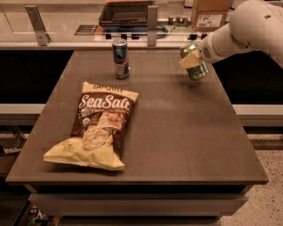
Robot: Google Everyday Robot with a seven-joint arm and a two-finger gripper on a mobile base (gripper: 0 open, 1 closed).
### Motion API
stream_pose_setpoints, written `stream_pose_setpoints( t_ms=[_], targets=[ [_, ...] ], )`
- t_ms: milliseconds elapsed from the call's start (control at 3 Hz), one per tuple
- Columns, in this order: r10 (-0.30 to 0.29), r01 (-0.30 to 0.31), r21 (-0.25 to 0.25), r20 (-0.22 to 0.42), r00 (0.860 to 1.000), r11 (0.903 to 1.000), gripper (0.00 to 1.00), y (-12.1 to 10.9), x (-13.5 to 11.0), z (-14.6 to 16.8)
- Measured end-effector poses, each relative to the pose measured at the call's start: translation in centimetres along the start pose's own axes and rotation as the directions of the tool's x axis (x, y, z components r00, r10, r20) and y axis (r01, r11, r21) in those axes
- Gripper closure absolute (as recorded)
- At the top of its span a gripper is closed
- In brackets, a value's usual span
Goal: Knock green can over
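Observation:
The green can (199,69) is at the table's far right and tilts with its silver top leaning left and its base low near the table (185,132). My gripper (191,59) reaches in from the upper right on a white arm (247,26). It is shut on the green can, with one pale finger pad (189,60) lying across the can's front. The other finger is hidden behind the can.
A slim blue-and-silver can (120,58) stands upright at the far middle of the table. A Sea Salt chips bag (99,126) lies at the left front. Behind the table are a counter with a dark tray (128,11) and a cardboard box (211,13).

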State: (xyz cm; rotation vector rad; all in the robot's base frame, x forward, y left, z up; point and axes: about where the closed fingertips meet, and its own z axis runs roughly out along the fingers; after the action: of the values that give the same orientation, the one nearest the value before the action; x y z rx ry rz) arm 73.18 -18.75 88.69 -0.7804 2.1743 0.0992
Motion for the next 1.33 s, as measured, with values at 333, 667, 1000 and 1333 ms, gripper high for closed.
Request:
stream_pose_setpoints(
  t_ms=[333, 667, 1000, 1333],
  targets=[
    [-0.03, 0.031, 0.012, -0.086, 0.996, 0.9994, 1.0, -0.5, 0.8, 0.0],
    [-0.066, 0.068, 0.008, -0.154, 0.986, 0.9976, 1.0, -0.8, 1.1, 0.2],
    [-0.103, 0.102, -0.019, -0.205, 0.973, 0.9947, 1.0, -0.8, 1.0, 0.8],
    [-0.139, 0.128, -0.066, -0.22, 0.965, 0.9896, 1.0, 0.1, 0.7, 2.6]
  ],
)
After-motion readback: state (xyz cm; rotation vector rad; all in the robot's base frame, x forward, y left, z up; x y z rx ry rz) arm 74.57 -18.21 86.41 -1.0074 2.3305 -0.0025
